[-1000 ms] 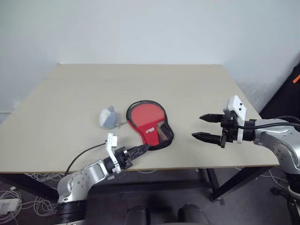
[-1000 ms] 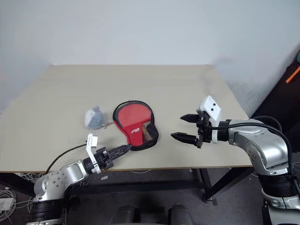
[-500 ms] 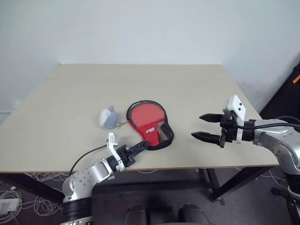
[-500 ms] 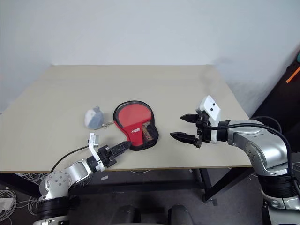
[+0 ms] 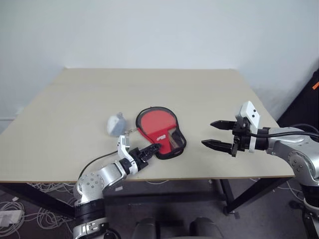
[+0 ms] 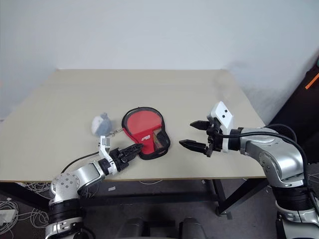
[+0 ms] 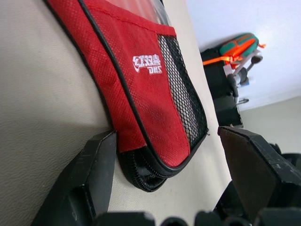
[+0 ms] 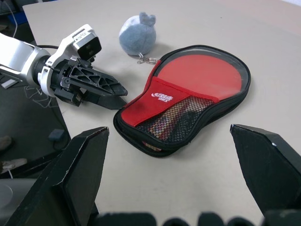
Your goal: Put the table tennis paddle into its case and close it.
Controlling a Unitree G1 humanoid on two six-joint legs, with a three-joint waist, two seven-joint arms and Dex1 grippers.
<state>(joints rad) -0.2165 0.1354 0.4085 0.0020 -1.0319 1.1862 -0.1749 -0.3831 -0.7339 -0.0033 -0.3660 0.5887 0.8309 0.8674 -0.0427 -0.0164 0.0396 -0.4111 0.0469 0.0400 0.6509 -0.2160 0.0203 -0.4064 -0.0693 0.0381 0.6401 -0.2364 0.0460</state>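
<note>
A: Which step is this?

B: The closing, I'd judge. The paddle (image 8: 207,75) already lies inside the case (image 5: 162,132), its red face showing through the clear panel, the handle probably behind the mesh pocket (hard to be sure through the netting).

A: And the pincers?

B: The left pincer (image 5: 149,150) sits at the case's narrow end, fingers spread to either side of the zipper rim, grasping nothing yet. The right pincer (image 5: 218,134) hovers to the right of the case, released wide and empty.

A: Next?

B: Find the zipper pull and steady the case. A grey plush ball (image 5: 116,124) lies just left of the case on the counter (image 5: 209,94).
</note>
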